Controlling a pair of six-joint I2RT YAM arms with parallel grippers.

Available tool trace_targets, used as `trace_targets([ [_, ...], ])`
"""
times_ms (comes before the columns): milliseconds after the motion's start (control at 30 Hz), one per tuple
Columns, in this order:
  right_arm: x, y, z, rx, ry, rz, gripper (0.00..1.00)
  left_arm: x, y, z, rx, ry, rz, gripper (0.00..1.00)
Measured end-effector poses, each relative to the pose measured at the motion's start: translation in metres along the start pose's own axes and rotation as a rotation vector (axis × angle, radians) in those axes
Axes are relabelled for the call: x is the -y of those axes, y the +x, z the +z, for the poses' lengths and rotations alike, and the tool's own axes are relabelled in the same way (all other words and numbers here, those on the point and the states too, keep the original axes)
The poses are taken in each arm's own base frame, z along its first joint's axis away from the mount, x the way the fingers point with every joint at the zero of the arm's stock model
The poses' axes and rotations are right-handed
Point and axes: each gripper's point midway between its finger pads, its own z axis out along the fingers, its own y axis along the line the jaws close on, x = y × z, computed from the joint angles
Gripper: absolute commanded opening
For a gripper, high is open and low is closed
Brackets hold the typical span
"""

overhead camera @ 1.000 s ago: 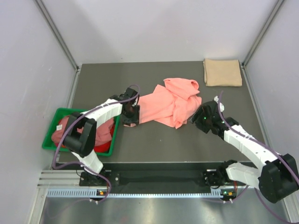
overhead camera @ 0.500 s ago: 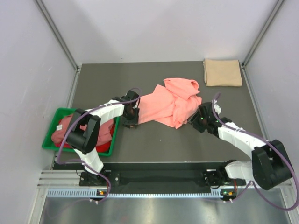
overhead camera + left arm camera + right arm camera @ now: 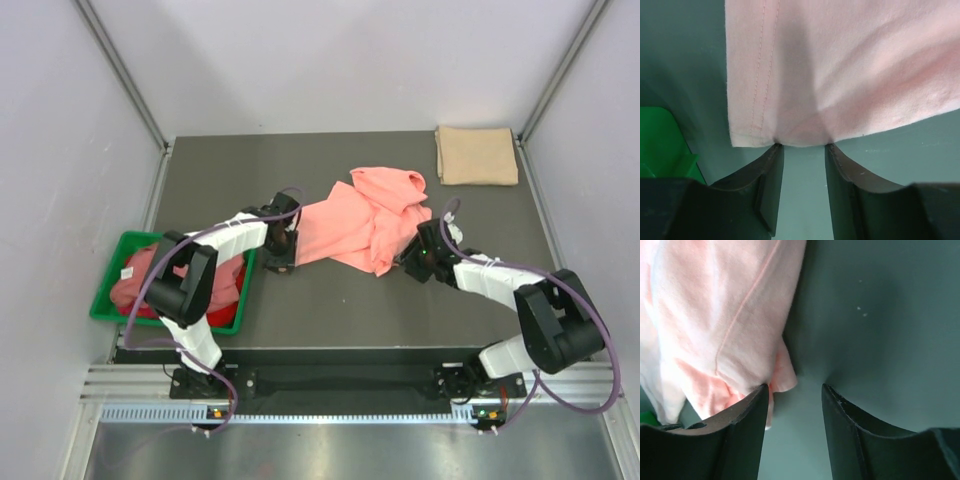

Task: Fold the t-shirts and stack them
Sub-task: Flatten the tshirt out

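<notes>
- Fingers (image 3: 766, 182) of the left gripper (image 3: 802, 146) stand spread, with bare table (image 3: 805, 200) showing in the gap between them. Both tips touch the near edge of the salmon shirt (image 3: 850, 65), just beside its stitched hem corner. No cloth sits between the pads.
- Fingers of the right gripper (image 3: 792, 386) are spread too. In the right wrist view, the finger on the left touches a small crumpled flap at the shirt's edge. The other finger is over bare table, apart from the cloth. Nothing is pinched.
- The salmon shirt lies in the middle of the table, rumpled and unfolded. It stretches roughly left to right, with a bunched heap toward its far right part.
- The left gripper is at the shirt's left end, and the right gripper is at its near right edge.
- Both arms reach low over the table from the near edge, angled inward toward the shirt.
- The tan shirt (image 3: 476, 155) lies folded into a neat rectangle at the far right corner of the table. It is well apart from the salmon one and from both grippers.
- The green bin (image 3: 107, 290) sits at the table's near left edge, just beside the left arm.
- Pink and red shirts (image 3: 132, 285) are heaped in the bin, partly hidden by the arm.
- A corner of the bin shows at the lower left of the left wrist view, near the finger on that side.
</notes>
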Motion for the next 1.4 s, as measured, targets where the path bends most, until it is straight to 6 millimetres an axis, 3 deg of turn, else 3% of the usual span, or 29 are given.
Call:
trace_targets([
  [67, -0.003, -0.001, 0.003, 0.003, -0.011, 0.008, 0.47, 0.001, -0.002, 0.001, 0.001, 0.0, 0.003, 0.34],
  [133, -0.006, -0.002, 0.006, 0.007, -0.024, 0.009, 0.4, 0.001, -0.005, 0.001, 0.005, -0.001, 0.008, 0.25],
  [167, -0.007, -0.002, 0.008, 0.007, -0.028, 0.01, 0.36, 0.001, -0.006, 0.002, 0.006, -0.002, 0.008, 0.13],
  [233, -0.007, -0.002, 0.01, 0.009, -0.029, 0.005, 0.2, 0.002, -0.008, 0.002, 0.005, -0.002, 0.01, 0.03],
  [267, -0.006, -0.002, 0.011, 0.01, -0.025, 0.002, 0.03, 0.003, -0.01, 0.002, 0.007, -0.002, 0.01, 0.0],
  [300, -0.005, -0.002, 0.011, 0.012, -0.021, -0.005, 0.0, 0.003, -0.012, 0.002, 0.009, -0.003, 0.01, 0.0],
  [433, 0.004, -0.007, 0.01, 0.032, 0.027, -0.028, 0.0, 0.0, -0.015, 0.0, 0.011, -0.027, 0.009, 0.0],
  [533, 0.009, -0.026, -0.004, 0.083, 0.082, -0.065, 0.0, -0.001, -0.023, -0.008, 0.022, -0.044, 0.001, 0.0],
  [667, -0.006, -0.074, -0.05, 0.232, 0.091, -0.107, 0.0, -0.002, -0.04, -0.031, 0.082, -0.06, -0.017, 0.0],
  [800, -0.017, -0.127, -0.113, 0.404, 0.087, -0.107, 0.0, -0.002, -0.053, -0.063, 0.164, -0.051, -0.029, 0.0],
  [867, -0.007, -0.141, -0.134, 0.459, 0.115, -0.098, 0.0, -0.002, -0.055, -0.072, 0.187, -0.044, -0.03, 0.0],
  [933, 0.013, -0.144, -0.144, 0.472, 0.172, -0.095, 0.0, -0.001, -0.055, -0.074, 0.191, -0.041, -0.028, 0.0],
  [1133, 0.075, -0.121, -0.127, 0.376, 0.36, -0.102, 0.0, -0.002, -0.03, -0.059, 0.126, -0.045, -0.008, 0.0],
  [1233, 0.1, -0.103, -0.114, 0.302, 0.43, -0.107, 0.16, 0.001, -0.02, -0.054, 0.1, -0.036, 0.007, 0.0],
  [1267, 0.105, -0.097, -0.111, 0.279, 0.443, -0.109, 0.3, 0.002, -0.017, -0.053, 0.094, -0.035, 0.01, 0.0],
  [1333, 0.112, -0.089, -0.108, 0.246, 0.459, -0.112, 0.49, 0.002, -0.014, -0.052, 0.086, -0.036, 0.016, 0.0],
  [1400, 0.114, -0.089, -0.109, 0.238, 0.466, -0.108, 0.56, 0.0, -0.013, -0.051, 0.086, -0.048, 0.017, 0.0],
])
